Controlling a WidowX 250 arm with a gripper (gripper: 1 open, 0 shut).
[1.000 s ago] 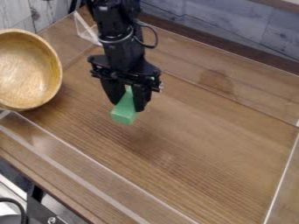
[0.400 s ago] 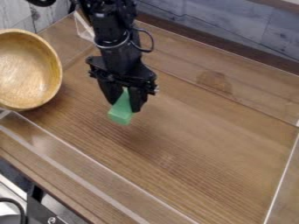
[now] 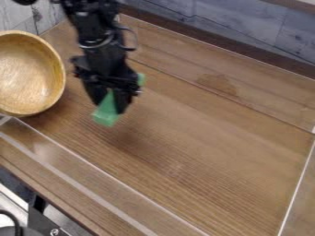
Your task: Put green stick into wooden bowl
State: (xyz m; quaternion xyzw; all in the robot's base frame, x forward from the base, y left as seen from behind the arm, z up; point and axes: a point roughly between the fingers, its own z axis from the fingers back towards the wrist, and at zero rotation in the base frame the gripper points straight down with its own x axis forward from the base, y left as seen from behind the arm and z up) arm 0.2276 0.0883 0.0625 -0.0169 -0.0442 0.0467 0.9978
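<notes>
The green stick (image 3: 109, 112) hangs tilted just above the wooden tabletop, pinched around its middle by my black gripper (image 3: 110, 96), which points straight down and is shut on it. The wooden bowl (image 3: 28, 72) sits at the left edge of the view, round and light tan, with nothing showing inside it. The gripper and stick are a short way to the right of the bowl's rim, apart from it. The stick's far end shows past the right side of the gripper.
A dark wooden table (image 3: 209, 138) fills the view. A clear raised rail (image 3: 74, 152) runs diagonally along the near side, with another at the right edge (image 3: 301, 175). A grey plank wall (image 3: 246, 23) stands behind the table.
The gripper has carried the green stick to the left, toward the bowl, most of the shift coming in the last half second. Its grip has stayed shut. The bowl has not moved.
</notes>
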